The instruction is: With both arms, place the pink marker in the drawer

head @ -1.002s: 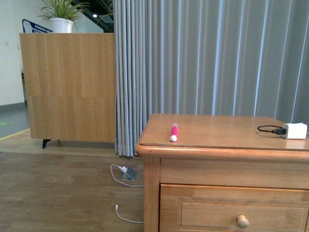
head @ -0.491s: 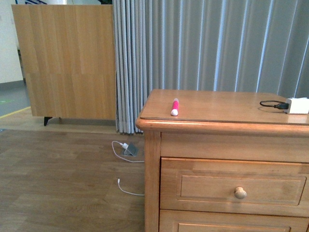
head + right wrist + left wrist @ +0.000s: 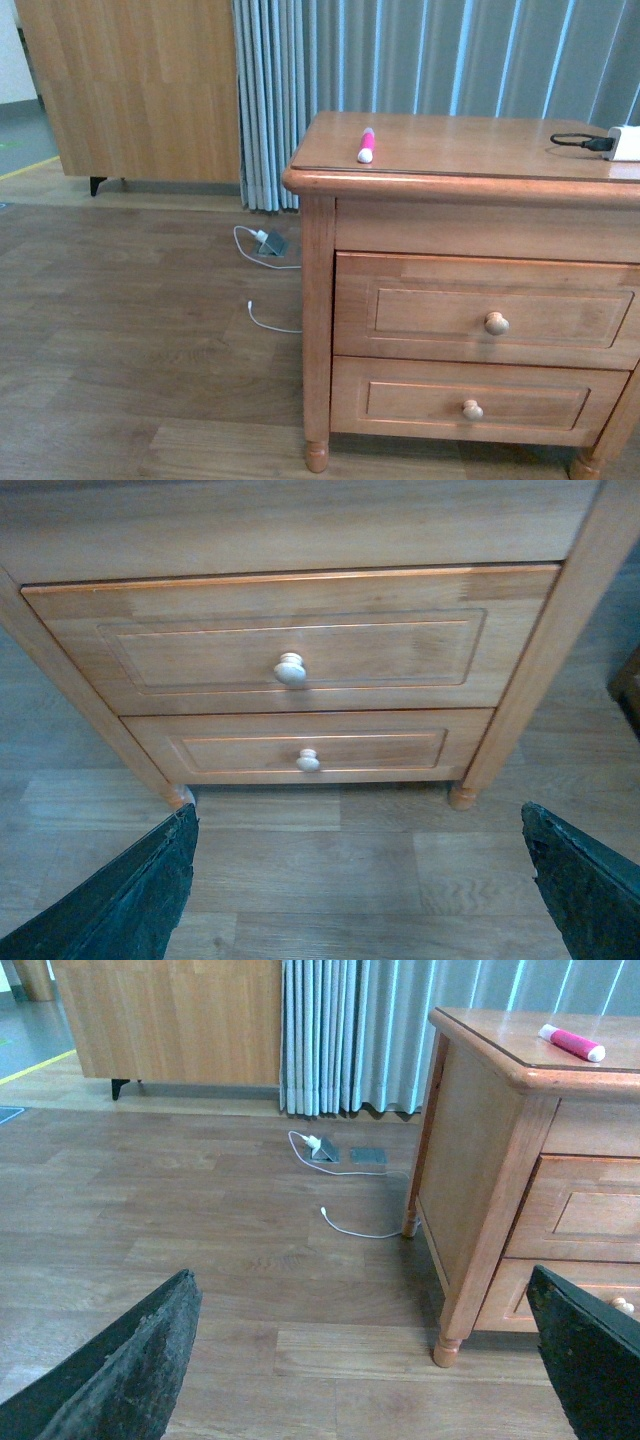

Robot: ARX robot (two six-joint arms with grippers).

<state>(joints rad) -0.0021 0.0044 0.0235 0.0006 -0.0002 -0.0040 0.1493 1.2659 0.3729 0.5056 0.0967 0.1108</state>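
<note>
Wood floor (image 3: 150, 330) before cabinet (image 3: 318, 300); pink marker (image 3: 366, 145) atop, drawer (image 3: 430, 315) shut; both jaws low, wide apart, empty.

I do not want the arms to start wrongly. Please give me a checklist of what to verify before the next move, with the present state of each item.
1. Is the upper drawer open for the marker: not ok, it is shut.
2. Is the knob free to grasp: ok.
3. Is the pink marker lying free on the cabinet top: ok.
4. Is the left gripper open and empty: ok.
5. Is the right gripper open, empty and facing the upper drawer: ok.
6. Is the charger well apart from the pink marker: ok.
</note>
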